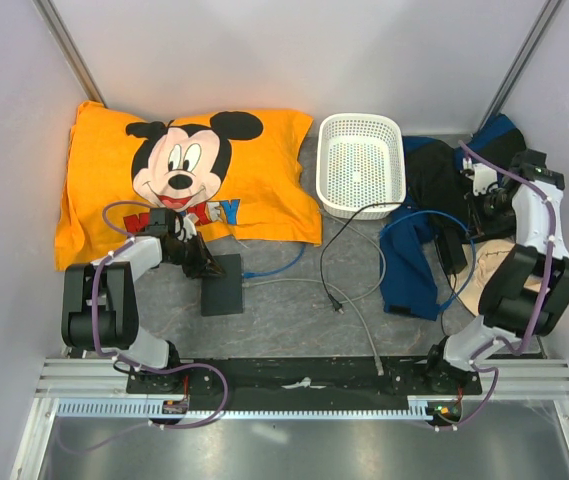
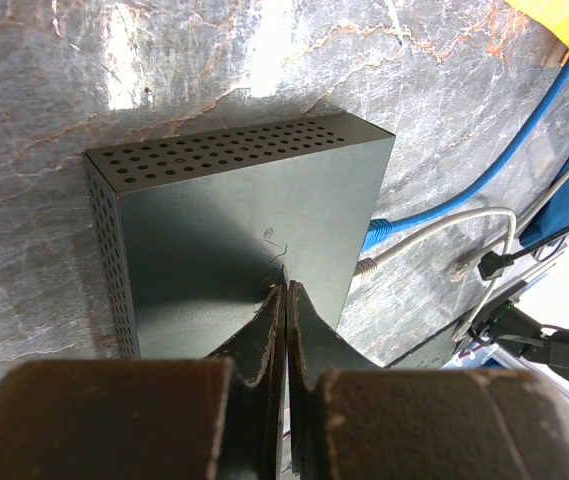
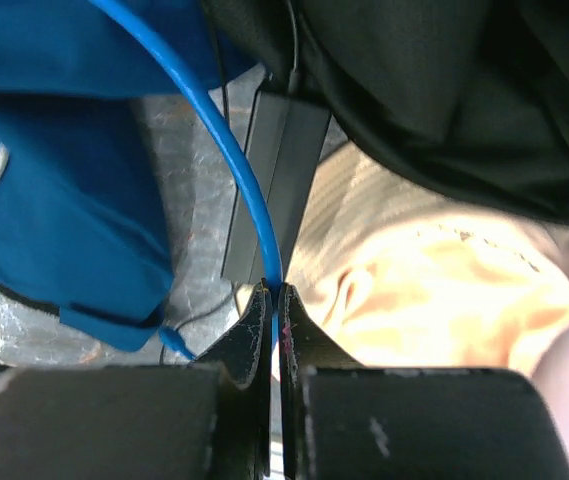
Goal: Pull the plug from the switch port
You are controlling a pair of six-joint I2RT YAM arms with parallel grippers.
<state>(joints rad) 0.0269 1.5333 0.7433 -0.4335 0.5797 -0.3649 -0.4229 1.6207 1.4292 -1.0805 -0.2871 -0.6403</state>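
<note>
The switch port point(image 2: 244, 215) is a flat dark-grey box with perforated sides, lying left of centre point(image 1: 224, 290). My left gripper point(image 2: 284, 285) is shut with nothing in it, its tips resting on the box's top face point(image 1: 204, 266). A blue plug point(image 2: 381, 233) sits in the box's narrow edge, and its blue cable point(image 1: 276, 267) runs off to the right. A grey-white plug point(image 2: 365, 266) lies at the same edge; I cannot tell whether it is seated. My right gripper point(image 3: 276, 295) is shut on the blue cable point(image 3: 229, 160) over the clothes at the right point(image 1: 474, 225).
A white basket point(image 1: 361, 165) stands at the back centre and an orange Mickey cushion point(image 1: 184, 180) at the back left. Blue, black and beige clothes point(image 1: 424, 250) are heaped at the right around a black power brick point(image 3: 276, 185). A black cord point(image 1: 332, 265) and a grey cable point(image 1: 359, 315) trail across the middle.
</note>
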